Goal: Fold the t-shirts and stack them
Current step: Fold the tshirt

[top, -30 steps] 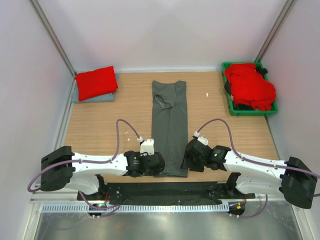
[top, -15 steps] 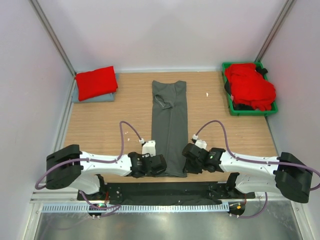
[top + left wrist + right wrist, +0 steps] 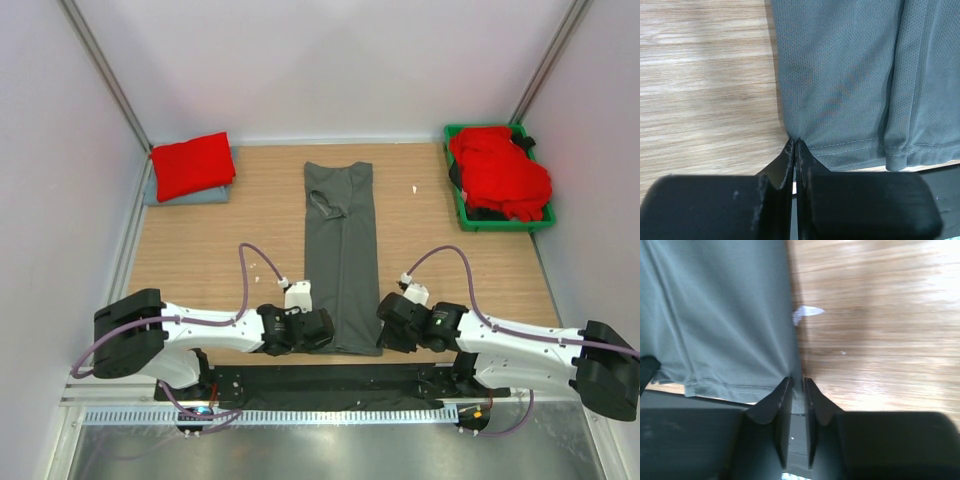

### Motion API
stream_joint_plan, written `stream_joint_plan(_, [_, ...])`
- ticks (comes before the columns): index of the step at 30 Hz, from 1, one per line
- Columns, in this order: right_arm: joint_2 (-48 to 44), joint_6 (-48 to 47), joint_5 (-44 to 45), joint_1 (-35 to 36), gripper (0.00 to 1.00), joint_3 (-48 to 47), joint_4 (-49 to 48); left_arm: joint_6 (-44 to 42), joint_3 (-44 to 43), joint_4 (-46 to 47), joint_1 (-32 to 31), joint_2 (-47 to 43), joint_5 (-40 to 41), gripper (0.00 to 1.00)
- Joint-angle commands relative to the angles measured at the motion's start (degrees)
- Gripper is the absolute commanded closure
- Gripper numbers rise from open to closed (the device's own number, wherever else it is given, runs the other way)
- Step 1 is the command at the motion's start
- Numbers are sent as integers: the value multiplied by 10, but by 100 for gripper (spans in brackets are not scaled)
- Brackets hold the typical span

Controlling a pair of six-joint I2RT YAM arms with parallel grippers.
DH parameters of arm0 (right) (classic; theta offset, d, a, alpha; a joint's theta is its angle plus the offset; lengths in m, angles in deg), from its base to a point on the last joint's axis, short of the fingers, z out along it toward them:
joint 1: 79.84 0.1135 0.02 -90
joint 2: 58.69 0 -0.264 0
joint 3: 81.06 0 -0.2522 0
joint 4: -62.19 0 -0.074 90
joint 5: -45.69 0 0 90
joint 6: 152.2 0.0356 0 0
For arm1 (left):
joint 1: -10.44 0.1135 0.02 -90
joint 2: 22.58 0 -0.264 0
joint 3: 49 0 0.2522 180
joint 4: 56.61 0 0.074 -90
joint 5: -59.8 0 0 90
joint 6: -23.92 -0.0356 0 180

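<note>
A dark grey t-shirt [image 3: 340, 250], folded into a long narrow strip, lies down the middle of the table. My left gripper [image 3: 322, 330] is shut on its near left hem corner; in the left wrist view the fingertips [image 3: 795, 142] meet on the cloth [image 3: 850, 75]. My right gripper [image 3: 385, 335] is slightly open at the near right hem corner, and grey cloth [image 3: 715, 305] shows in the narrow gap between its jaws [image 3: 796, 381]. A folded red t-shirt [image 3: 192, 165] rests on a pale blue-grey one [image 3: 190, 197] at the back left.
A green bin [image 3: 465, 215] at the back right holds a heap of red t-shirts [image 3: 500, 175]. A small white scrap [image 3: 415, 188] lies on the wood right of the grey shirt. White walls close in the table on three sides.
The left gripper has closed on the grey shirt's near left hem corner. The right gripper has shifted a little to the right, and the left one has barely moved.
</note>
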Motion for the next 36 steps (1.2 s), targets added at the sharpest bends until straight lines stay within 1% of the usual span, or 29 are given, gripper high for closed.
stream_joint_plan(1, [-12, 17, 20, 4, 73, 7, 24, 9, 9, -1, -3, -2, -3, 100])
stream_joint_plan(3, [-15, 17, 25, 4, 65, 4, 35, 9, 6, -1, -4, 1, -6, 100])
stream_joint_plan(4, [-17, 17, 27, 4, 58, 2, 39, 10, 4, 0, -4, 2, -7, 100])
stream_joint_plan(6, [-23, 17, 35, 5, 53, -8, 57, 8, 1, -1, -4, 5, -11, 100])
stream_joint_plan(7, [-25, 17, 38, 5, 46, -10, 60, 8, 0, -1, -4, 5, -12, 98])
stream_joint_plan(8, [-33, 19, 41, 6, 45, -12, 66, 9, -1, -2, -5, 5, -14, 93])
stream_joint_plan(10, [-41, 19, 40, 6, 44, -15, 68, 9, -4, -3, -6, 5, -16, 87])
stream_joint_plan(11, [-45, 20, 40, 6, 44, -14, 66, 8, -5, -4, -6, 5, -16, 80])
stream_joint_plan(13, [-53, 23, 34, 7, 44, -10, 61, 12, -5, -4, -9, -1, -16, 73])
stream_joint_plan(14, [-54, 24, 32, 8, 44, -9, 56, 14, -5, -7, -10, -2, -16, 64])
stream_joint_plan(17, [-53, 30, 27, 15, 45, -4, 47, 20, -5, -13, -12, -9, -13, 57])
stream_joint_plan(19, [-49, 36, 25, 19, 46, 0, 40, 24, -4, -17, -13, -12, -11, 55])
stream_joint_plan(25, [-24, 51, 26, 45, 49, 8, 3, 27, 1, -18, -14, -14, -8, 55])
stream_joint_plan(29, [-1, 53, 27, 52, 52, 10, -9, 28, -1, -17, -16, -9, -5, 59])
stream_joint_plan(31, [2, 55, 29, 53, 55, 10, -9, 29, -1, -17, -17, -8, -5, 61])
stream_joint_plan(33, [0, 55, 31, 53, 60, 11, -9, 29, -2, -17, -19, -8, -2, 67])
stream_joint_plan(35, [-2, 55, 32, 53, 64, 12, -9, 29, -2, -16, -21, -7, 0, 76])
stream_joint_plan(36, [-3, 55, 33, 54, 69, 12, -9, 30, -2, -14, -21, -7, 1, 79])
